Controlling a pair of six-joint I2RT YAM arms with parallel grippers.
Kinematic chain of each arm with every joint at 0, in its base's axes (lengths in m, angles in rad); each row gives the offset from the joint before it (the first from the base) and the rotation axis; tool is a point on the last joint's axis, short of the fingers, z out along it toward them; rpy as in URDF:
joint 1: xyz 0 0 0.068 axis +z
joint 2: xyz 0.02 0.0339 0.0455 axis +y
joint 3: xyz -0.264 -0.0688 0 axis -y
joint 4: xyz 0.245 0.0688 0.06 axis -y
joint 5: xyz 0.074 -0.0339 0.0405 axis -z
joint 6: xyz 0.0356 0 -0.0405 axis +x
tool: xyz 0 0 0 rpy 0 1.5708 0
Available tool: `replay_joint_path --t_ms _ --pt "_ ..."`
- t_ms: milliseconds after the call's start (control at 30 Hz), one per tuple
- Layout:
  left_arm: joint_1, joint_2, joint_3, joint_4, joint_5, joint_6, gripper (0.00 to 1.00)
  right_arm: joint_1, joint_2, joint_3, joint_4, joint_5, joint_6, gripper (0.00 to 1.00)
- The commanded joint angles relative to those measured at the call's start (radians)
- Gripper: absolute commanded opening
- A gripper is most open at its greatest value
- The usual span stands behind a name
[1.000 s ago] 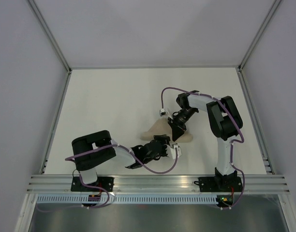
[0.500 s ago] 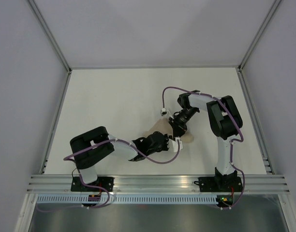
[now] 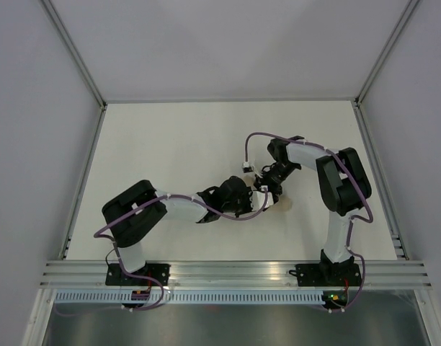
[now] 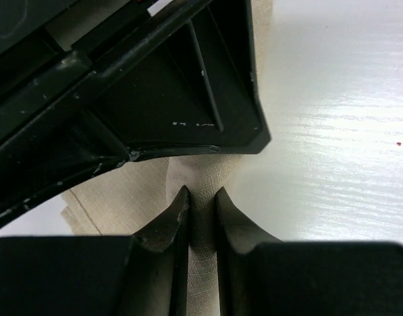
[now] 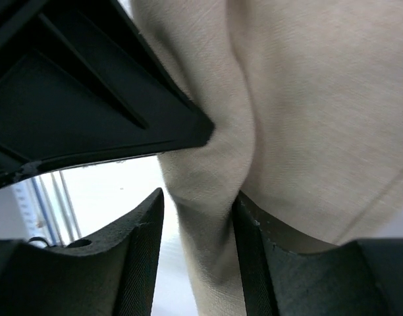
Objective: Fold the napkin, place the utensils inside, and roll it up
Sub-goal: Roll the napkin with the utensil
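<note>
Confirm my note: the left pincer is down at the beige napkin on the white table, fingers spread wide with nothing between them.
One thing is wrong. The left wrist view shows the fingers of the left pincer nearly together, pinching a fold of the napkin, not spread wide and empty. The rest stands: it is down at the beige napkin on the white table.

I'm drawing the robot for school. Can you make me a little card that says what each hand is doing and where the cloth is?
Left gripper: shut, pinching a fold of the napkin
Right gripper: fingers either side of a napkin fold; grip unclear
Napkin: bunched between both grippers, lying on the white table
Fork: not visible in any view
</note>
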Motion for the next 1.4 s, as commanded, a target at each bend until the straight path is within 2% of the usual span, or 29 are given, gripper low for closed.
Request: replay_joint_path --t_ms 0,233,333,500,633,767,967,1100,1267,1367 --pt "0.013 0.075 0.011 -0.208 0.17 -0.111 0.02 -0.025 -0.065 -0.02 0.137 0.069 0.039 0.52" --pt "0.053 0.094 0.056 -0.294 0.277 -0.148 0.02 -0.109 -0.217 -0.063 0.243 0.038 0.149 0.54" --pt "0.082 0.113 0.09 -0.329 0.364 -0.171 0.02 -0.16 -0.283 -0.102 0.307 0.012 0.174 0.54" --pt "0.137 0.164 0.159 -0.442 0.479 -0.205 0.02 -0.229 -0.439 -0.205 0.391 -0.026 0.16 0.55" --pt "0.177 0.218 0.208 -0.499 0.577 -0.226 0.02 -0.235 -0.59 -0.354 0.497 -0.031 0.135 0.55" --pt "0.214 0.268 0.252 -0.551 0.654 -0.243 0.02 -0.232 -0.728 -0.469 0.534 -0.052 0.065 0.58" --pt "0.265 0.35 0.312 -0.602 0.757 -0.272 0.02 -0.131 -0.881 -0.659 0.649 0.065 0.005 0.63" --pt "0.28 0.396 0.357 -0.636 0.794 -0.295 0.02 0.052 -0.935 -0.785 0.79 0.22 0.025 0.67" --pt "0.288 0.434 0.395 -0.66 0.805 -0.314 0.02 0.203 -0.908 -0.83 0.864 0.363 0.031 0.68" --pt "0.289 0.442 0.401 -0.663 0.812 -0.326 0.02 0.249 -0.876 -0.853 0.919 0.421 0.034 0.67"
